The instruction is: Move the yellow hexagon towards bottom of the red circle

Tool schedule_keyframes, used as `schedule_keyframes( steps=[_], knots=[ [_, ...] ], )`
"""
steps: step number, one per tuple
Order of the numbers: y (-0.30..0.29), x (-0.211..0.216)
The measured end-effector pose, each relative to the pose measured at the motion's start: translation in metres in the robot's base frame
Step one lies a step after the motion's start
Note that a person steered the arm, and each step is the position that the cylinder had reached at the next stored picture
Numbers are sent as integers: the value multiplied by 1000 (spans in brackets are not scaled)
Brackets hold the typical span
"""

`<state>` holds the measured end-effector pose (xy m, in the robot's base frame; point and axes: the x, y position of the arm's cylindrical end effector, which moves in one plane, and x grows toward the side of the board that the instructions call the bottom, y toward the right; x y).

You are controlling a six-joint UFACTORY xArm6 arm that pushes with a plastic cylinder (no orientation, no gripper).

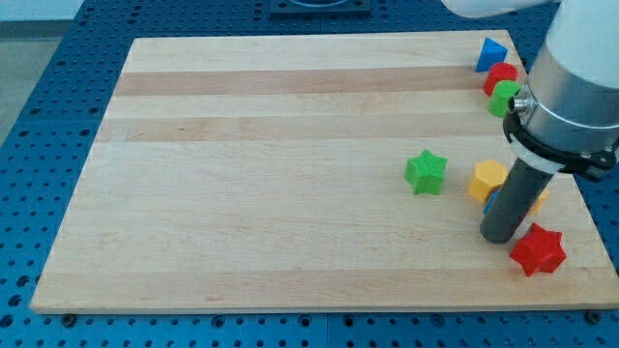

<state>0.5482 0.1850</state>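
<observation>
The yellow hexagon [487, 179] lies at the view's right on the wooden board [271, 174]. The red circle [501, 73] sits far above it near the board's top right corner, between a blue triangle [491, 53] and a green circle [503, 98]. My tip [500, 235] rests on the board just below the yellow hexagon and just left of a red star [538, 250]. The rod covers most of a blue block [491, 200], whose shape I cannot make out, and part of another yellow block [539, 198].
A green star [426, 172] lies left of the yellow hexagon. The arm's white body [580, 68] hangs over the board's right edge. A blue perforated table [58, 77] surrounds the board.
</observation>
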Motion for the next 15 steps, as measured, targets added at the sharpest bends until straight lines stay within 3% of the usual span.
schedule_keyframes(
  steps=[5,11,15],
  knots=[
    [0,-61],
    [-21,-64],
    [-22,-125]
  ],
)
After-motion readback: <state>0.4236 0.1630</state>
